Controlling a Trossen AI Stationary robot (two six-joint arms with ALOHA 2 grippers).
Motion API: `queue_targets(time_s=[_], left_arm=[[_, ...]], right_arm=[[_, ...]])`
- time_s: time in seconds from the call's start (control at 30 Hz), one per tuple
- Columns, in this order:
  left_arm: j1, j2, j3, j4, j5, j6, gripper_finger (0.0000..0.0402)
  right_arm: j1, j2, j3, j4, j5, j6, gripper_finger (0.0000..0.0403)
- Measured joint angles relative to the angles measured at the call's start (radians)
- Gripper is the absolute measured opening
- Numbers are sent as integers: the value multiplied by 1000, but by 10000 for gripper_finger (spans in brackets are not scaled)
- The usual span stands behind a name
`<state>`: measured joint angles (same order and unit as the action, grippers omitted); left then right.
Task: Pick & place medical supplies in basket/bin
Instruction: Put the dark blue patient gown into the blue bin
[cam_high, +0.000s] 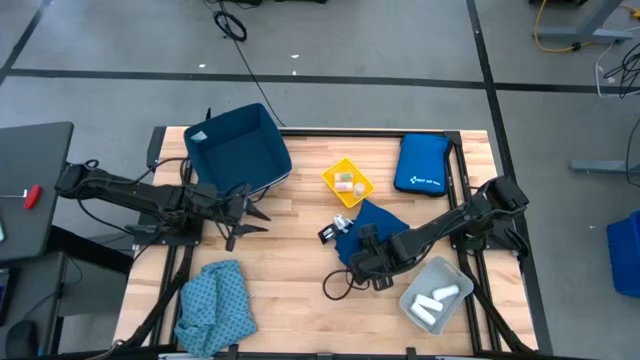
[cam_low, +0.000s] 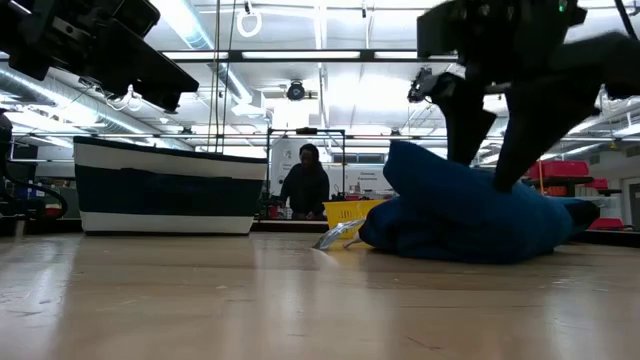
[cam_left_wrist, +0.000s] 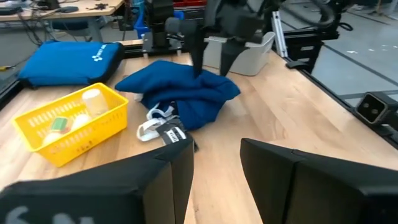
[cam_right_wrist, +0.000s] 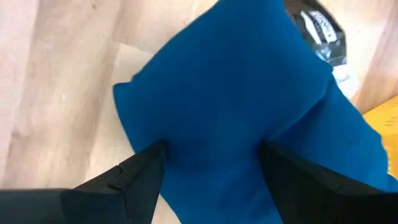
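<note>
1. The left arm reaches in from the table's left edge. Its left gripper (cam_high: 250, 212) hovers just beside the dark blue bin (cam_high: 238, 148), its fingers (cam_left_wrist: 174, 171) partly apart and holding nothing.
2. The teal patterned cloth (cam_high: 216, 305) lies crumpled at the front left corner.
3. The right arm stretches leftward and points down. The right gripper (cam_high: 362, 258) is partly open, its fingers (cam_right_wrist: 140, 177) straddling the navy blue cloth (cam_right_wrist: 242, 106) at mid-table.
</note>
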<state>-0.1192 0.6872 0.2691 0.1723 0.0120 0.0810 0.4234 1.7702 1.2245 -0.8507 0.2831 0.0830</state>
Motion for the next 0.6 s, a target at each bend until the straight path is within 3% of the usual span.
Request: queue_targets(time_s=[0.2,0.4,0.6], left_arm=[[0,0,0,1,15,0,135],[0,0,0,12,15,13,135],[0,0,0,19,13,20,135]], right_arm=[[-2,16,-86,141,-44,0,266],[28,78,-87,211,-57,-5,266],[46,100,-57,331,-182,-50,254]])
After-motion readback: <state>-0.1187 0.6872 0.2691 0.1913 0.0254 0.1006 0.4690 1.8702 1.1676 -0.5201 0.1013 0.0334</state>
